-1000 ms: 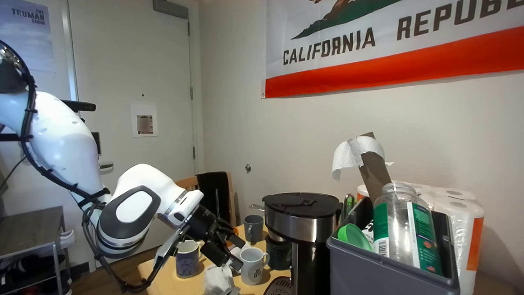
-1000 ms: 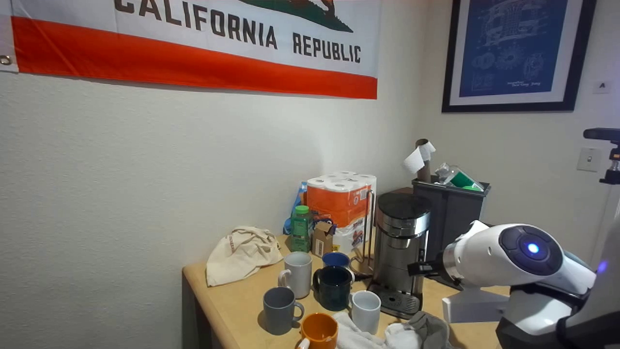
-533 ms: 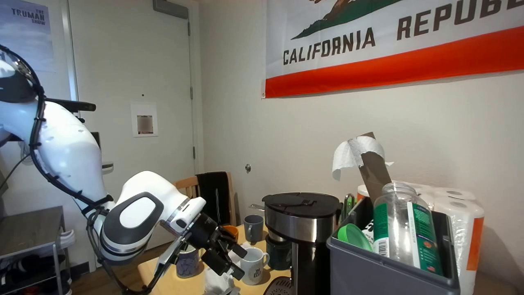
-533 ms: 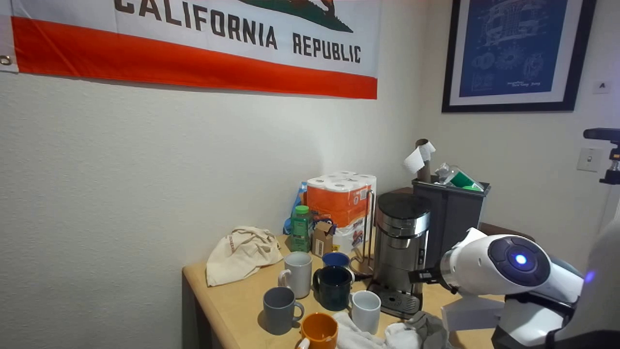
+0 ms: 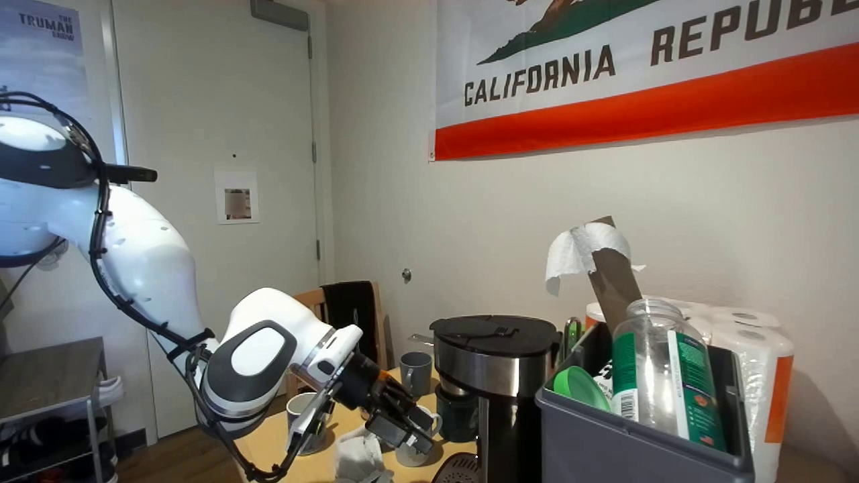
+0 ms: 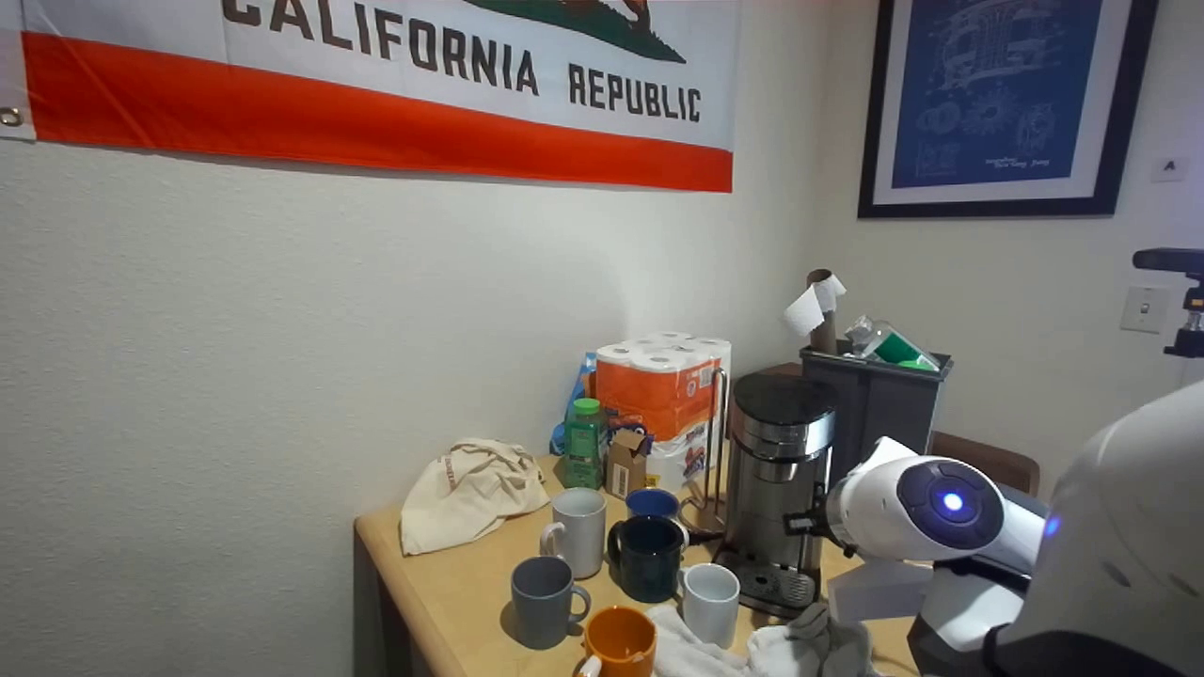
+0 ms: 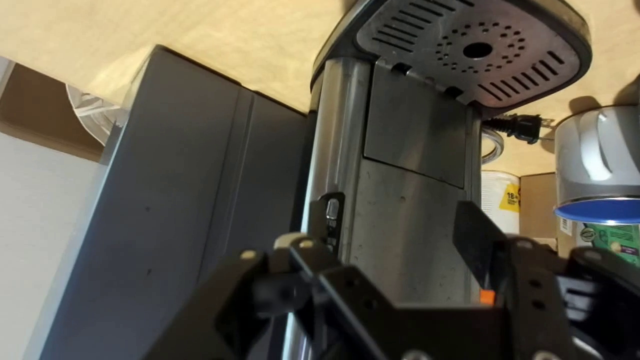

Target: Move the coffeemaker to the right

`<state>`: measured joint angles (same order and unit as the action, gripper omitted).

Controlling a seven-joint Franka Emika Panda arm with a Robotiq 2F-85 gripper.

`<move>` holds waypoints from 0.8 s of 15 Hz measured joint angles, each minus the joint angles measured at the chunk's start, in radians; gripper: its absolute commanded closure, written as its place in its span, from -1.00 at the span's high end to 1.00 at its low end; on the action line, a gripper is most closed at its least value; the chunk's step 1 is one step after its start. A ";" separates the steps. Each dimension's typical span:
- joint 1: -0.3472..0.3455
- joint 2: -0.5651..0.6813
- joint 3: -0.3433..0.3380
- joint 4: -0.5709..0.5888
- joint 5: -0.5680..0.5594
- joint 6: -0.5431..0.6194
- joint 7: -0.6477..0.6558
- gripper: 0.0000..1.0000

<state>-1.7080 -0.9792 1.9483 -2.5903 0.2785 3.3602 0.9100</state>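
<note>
The coffeemaker [image 5: 496, 365] is black and silver with a round black lid. It stands upright on the table [image 6: 442, 592] and also shows in an exterior view [image 6: 776, 489]. In the wrist view its metal front [image 7: 410, 210] and drip tray [image 7: 477, 50] show. My gripper [image 5: 424, 431] is open, in front of the coffeemaker and above the tray's level. In the wrist view the fingers of the gripper [image 7: 392, 225] stand apart, one toward each side of the coffeemaker's front, with nothing held. Whether a finger touches it I cannot tell.
A dark grey bin [image 5: 637, 446] holding a clear jar stands close beside the coffeemaker. Several mugs, among them a white mug [image 6: 710, 602] and an orange mug [image 6: 621, 639], stand on the other side. A crumpled cloth [image 5: 359, 456] lies near the gripper. Paper rolls [image 6: 658, 395] stand behind.
My arm and open gripper have moved closer to the coffeemaker and now cover part of the white mug in an exterior view. The coffeemaker has not moved.
</note>
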 measured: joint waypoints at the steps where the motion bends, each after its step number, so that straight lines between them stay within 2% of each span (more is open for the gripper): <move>1: -0.015 -0.011 0.004 0.015 0.000 0.000 0.000 -0.40; 4: -0.055 -0.040 0.016 0.054 0.000 0.000 0.000 -0.87; 5: -0.067 -0.049 0.022 0.066 0.000 0.000 0.000 -0.97; 12: -0.130 -0.106 0.060 0.130 0.000 0.000 0.000 -1.00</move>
<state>-1.8383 -1.0850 2.0079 -2.4606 0.2787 3.3602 0.9099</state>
